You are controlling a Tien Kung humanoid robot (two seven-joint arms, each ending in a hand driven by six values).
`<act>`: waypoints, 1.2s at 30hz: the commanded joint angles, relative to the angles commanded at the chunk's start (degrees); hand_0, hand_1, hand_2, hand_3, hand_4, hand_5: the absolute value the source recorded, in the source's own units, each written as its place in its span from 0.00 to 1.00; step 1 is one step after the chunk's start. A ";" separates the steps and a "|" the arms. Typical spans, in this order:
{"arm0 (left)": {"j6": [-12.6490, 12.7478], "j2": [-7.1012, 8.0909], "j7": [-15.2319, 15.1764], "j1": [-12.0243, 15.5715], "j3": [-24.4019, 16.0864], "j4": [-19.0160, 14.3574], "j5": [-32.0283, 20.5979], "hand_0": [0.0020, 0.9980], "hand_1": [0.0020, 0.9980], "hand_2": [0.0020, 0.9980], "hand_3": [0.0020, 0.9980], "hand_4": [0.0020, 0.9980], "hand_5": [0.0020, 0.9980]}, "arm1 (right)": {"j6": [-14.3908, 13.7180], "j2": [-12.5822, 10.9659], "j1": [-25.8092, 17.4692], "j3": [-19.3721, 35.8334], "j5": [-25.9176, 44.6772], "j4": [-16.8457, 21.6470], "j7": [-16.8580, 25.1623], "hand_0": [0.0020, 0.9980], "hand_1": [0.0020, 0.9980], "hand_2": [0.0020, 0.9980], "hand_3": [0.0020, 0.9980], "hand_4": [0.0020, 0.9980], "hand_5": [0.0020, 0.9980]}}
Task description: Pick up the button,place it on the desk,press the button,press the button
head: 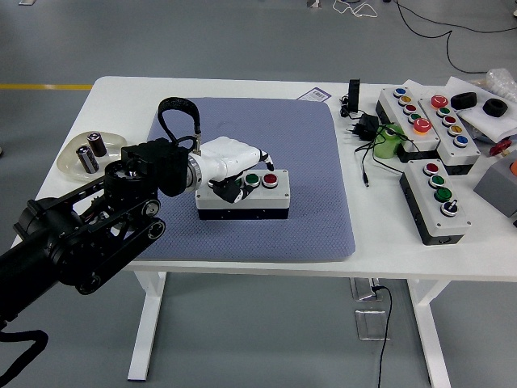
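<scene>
A white button box with a black base sits on the blue-grey mat near the middle of the table. Its green button and red button show at its right end. My left hand lies low over the box's left half. Its dark thumb is down on the buttons there and hides them. The fingers reach over the box's back edge and hold nothing. My right arm is out of view.
A clear dish with batteries stands at the table's left edge. Three more button boxes, a black plug with cable and a green object crowd the right side.
</scene>
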 joint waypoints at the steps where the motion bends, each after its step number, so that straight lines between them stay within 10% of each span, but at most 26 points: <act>1: 0.00 -0.01 0.01 0.00 0.20 0.00 -0.10 0.00 0.00 0.05 0.82 0.51 0.00 | 0.00 0.00 0.00 0.02 -0.02 0.00 0.00 0.66 0.58 0.63 0.65 0.29 0.29; 20: -1.22 -0.74 0.58 0.16 3.03 2.34 -0.60 0.00 0.00 0.05 0.82 0.52 0.00 | 0.05 0.00 -0.07 0.02 -0.09 0.00 -0.01 0.66 0.58 0.63 0.65 0.29 0.29; 36: -0.99 1.49 0.11 3.79 -4.58 -2.00 -0.44 0.00 0.00 0.05 0.82 0.52 0.00 | 0.04 -0.04 -0.41 0.05 0.00 0.00 -0.08 0.66 0.58 0.63 0.65 0.29 0.29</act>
